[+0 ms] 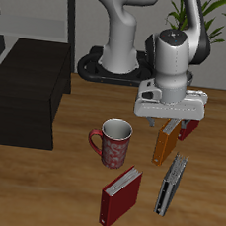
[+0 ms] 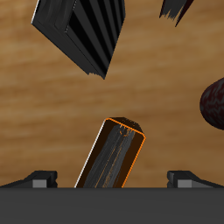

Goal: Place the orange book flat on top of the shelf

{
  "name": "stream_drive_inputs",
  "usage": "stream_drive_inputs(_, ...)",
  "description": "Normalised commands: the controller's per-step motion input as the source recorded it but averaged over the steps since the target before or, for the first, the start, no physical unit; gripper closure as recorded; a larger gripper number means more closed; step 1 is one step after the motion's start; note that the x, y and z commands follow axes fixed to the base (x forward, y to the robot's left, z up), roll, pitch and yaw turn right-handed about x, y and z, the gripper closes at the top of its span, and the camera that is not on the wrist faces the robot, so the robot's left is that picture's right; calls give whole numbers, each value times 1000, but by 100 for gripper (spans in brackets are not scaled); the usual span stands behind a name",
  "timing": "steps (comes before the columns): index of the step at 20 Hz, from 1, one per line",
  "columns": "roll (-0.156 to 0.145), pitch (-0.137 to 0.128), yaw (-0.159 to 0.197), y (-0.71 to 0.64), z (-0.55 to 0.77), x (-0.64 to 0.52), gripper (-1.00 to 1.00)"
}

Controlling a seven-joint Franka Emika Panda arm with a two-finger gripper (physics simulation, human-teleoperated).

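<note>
The orange book [image 1: 163, 145] stands on edge on the table, just under my gripper [image 1: 167, 125]. In the wrist view the orange book [image 2: 112, 156] shows its pale-dark page edge and orange covers between my two fingertips [image 2: 39, 179], with a clear gap on each side. My gripper [image 2: 114, 180] is open and holds nothing. The shelf [image 1: 28, 90] is the low black-brown cabinet with a bare flat top, well away from the book across the table.
A dark red book [image 1: 190, 129] stands just behind the orange one. A grey book [image 1: 171, 184] and another dark red book [image 1: 120, 195] lie nearer the front edge. A red patterned mug [image 1: 113, 143] stands beside the orange book. A tall dark rack [image 1: 47, 8] rises behind the shelf.
</note>
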Motion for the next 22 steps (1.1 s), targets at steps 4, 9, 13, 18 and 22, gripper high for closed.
stream_drive_inputs(4, -15, 43, -12, -66, -212, 53, -100)
stream_drive_inputs(9, -11, 31, -24, -79, -99, 64, 100)
stream_drive_inputs(13, 3, -2, -12, -45, 22, 15, 100)
stream_drive_inputs(18, -7, -7, 10, -83, 139, -131, 100)
stream_drive_inputs(22, -17, 9, 28, -169, 340, -177, 100)
